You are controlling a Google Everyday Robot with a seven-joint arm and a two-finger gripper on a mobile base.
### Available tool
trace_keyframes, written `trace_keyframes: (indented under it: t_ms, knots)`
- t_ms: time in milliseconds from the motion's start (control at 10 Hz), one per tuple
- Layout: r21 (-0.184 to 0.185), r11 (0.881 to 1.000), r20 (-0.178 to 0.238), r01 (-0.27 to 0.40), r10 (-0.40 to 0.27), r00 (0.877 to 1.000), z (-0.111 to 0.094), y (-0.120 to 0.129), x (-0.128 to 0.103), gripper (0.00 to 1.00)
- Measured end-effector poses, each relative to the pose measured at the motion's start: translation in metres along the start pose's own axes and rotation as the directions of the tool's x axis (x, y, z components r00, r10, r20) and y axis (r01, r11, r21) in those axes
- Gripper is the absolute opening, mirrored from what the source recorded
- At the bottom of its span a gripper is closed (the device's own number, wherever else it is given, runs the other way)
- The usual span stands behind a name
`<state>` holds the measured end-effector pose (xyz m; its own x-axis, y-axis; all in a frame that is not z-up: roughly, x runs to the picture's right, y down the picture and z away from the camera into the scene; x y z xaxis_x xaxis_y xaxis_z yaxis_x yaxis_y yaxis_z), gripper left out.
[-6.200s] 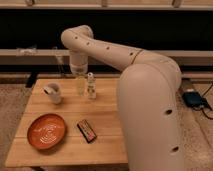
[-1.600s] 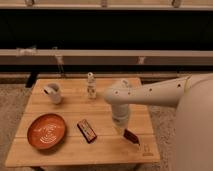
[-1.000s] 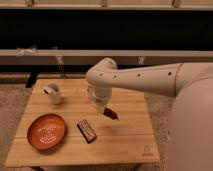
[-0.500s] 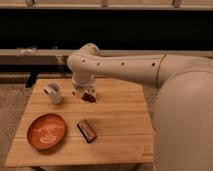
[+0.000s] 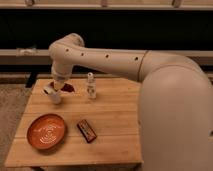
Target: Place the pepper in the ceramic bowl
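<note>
My gripper hangs from the long white arm over the table's back left, just right of the white mug. It is shut on the pepper, a small dark red lump that shows at the gripper's lower end, held above the wood. The ceramic bowl, orange-brown with pale swirl marks, sits at the front left of the table, well below and to the left of the gripper. Nothing lies in it.
A small pale shaker bottle stands just right of the gripper. A dark flat packet lies right of the bowl. The wooden table ends at its left edge beside the bowl. The arm's bulk fills the right side.
The arm has swung from the table's right front across to the back left, carrying the pepper with it. It now hangs next to the mug.
</note>
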<state>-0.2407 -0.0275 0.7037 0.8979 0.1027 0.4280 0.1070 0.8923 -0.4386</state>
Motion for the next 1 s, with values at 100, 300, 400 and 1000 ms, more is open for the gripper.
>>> trace_keyframes:
  t_ms: [100,300,400,1000]
  knots:
    - [-0.001,1.000,0.000,0.001,-0.001,1.000,0.000,0.000,-0.001,0.00]
    - [0.000,1.000,-0.001,-0.002,0.002,1.000,0.000,0.000,0.002,0.00]
    - [-0.001,1.000,-0.001,-0.001,0.001,1.000,0.000,0.000,0.001,0.00]
    - [-0.017,0.995,0.001,0.095,-0.095,0.995,-0.006,0.022,-0.019,0.00]
